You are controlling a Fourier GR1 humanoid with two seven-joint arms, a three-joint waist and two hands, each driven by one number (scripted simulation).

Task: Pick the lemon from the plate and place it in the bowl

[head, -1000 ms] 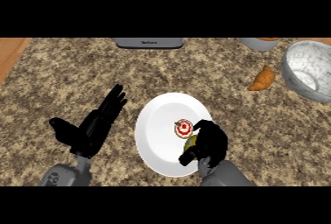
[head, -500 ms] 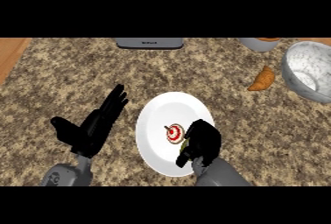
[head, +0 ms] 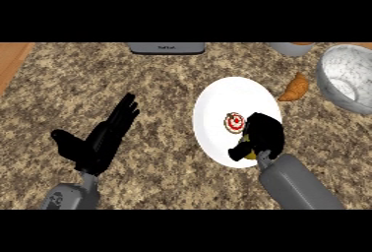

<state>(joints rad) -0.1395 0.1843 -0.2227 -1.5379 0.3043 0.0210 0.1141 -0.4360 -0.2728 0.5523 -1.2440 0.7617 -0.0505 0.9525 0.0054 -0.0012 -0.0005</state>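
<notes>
Lemon [head: 250,155]: a yellow sliver showing under the right robot hand [head: 262,135], on the white plate [head: 218,106] toward its 5 o'clock rim.
Right robot hand: over the plate's 4 o'clock part, fingers and thumb curled round the lemon, hiding most of it.
Small round red-and-white item [head: 234,122]: on the plate near its middle, just beside the right robot hand at its 10 o'clock.
Plate: lying on the speckled surface [head: 160,74].
Bowl [head: 349,78]: grey, at the plate's 2 o'clock, well apart.
Croissant [head: 294,88]: on the surface between plate and bowl.
Left robot hand [head: 98,142]: at the plate's 8 o'clock, fingers straight and spread, holding nothing.
</notes>
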